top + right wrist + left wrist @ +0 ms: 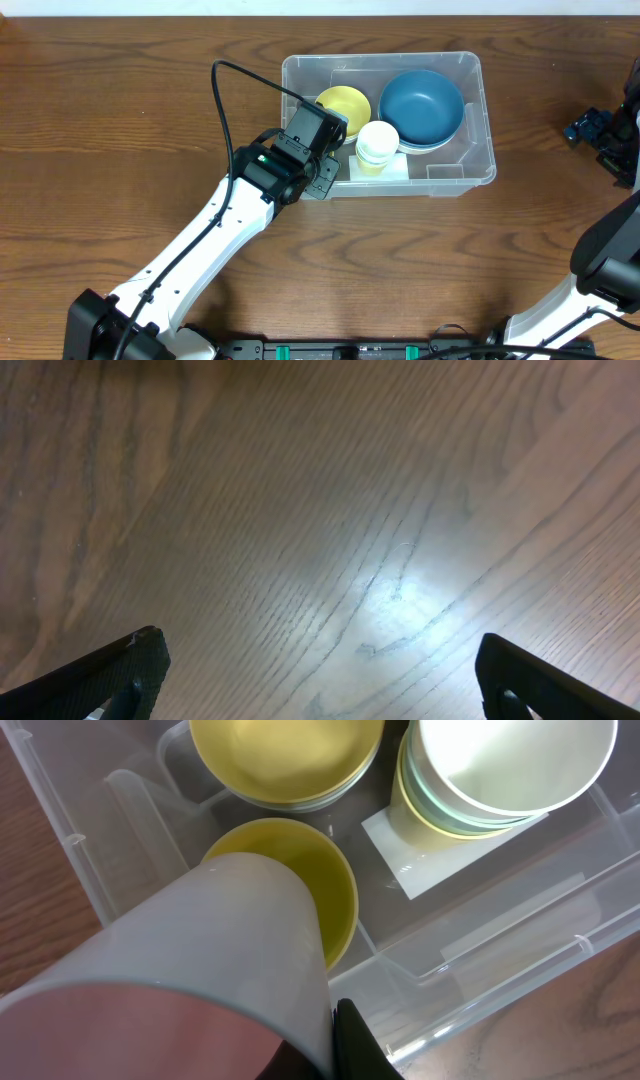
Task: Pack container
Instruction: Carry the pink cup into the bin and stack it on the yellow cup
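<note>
The container (470,165) is a large clear plastic bin on the wooden table. My left gripper (322,160) hangs over its near left corner, shut on the wall of a pale grey cup (210,940); one black finger (355,1045) presses the cup's outside. The cup's far end sits at the mouth of a yellow cup (335,885) standing in that corner. In the overhead view the arm hides both cups. My right gripper (320,670) is open above bare wood at the table's far right (598,130), holding nothing.
Inside the bin are a yellow bowl (343,105), a blue bowl (421,108) and a stack of white and yellow cups (377,145) on a white label (450,850). A black cable (225,100) loops left of the bin.
</note>
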Available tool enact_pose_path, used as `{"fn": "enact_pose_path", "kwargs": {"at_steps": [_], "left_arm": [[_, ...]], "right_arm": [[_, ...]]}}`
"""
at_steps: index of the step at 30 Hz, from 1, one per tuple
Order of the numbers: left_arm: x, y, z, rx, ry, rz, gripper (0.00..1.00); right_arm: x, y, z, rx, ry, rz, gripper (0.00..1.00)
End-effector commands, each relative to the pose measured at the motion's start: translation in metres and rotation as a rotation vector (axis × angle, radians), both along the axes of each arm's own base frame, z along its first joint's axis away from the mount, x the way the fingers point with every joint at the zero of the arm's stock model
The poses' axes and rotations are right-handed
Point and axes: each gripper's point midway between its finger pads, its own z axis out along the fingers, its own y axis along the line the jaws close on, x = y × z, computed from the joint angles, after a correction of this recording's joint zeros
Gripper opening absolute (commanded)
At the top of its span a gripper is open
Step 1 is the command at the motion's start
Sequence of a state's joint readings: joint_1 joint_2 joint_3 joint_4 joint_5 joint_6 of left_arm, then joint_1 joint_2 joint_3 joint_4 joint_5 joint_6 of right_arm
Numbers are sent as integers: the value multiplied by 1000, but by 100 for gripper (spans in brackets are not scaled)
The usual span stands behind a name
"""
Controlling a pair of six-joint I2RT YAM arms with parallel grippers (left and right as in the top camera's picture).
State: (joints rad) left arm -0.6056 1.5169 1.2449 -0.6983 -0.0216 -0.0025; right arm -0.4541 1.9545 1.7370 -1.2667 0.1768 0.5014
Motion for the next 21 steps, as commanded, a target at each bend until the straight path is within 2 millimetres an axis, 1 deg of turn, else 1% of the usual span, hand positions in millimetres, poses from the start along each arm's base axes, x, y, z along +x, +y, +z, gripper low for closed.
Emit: {"fn": "enact_pose_path", "kwargs": {"at_steps": [1,5,9,16,21], "left_arm": [[2,-3,6,-19,-11,-6,6],[5,-7,14,-31,-26,-10,6],[4,-14,21,-42,-41,-27,6],[-8,-29,20,-40,-37,-76,6],[-9,-31,20,-38,-39,-81,6]], "right_arm": [[-2,-1,1,-13,2,-18,99],[-2,-1,1,-13,2,-18,99],[-2,-1,1,-13,2,-18,99],[-2,-1,1,-13,2,-18,99],[-2,-1,1,-13,2,-18,99]]}}
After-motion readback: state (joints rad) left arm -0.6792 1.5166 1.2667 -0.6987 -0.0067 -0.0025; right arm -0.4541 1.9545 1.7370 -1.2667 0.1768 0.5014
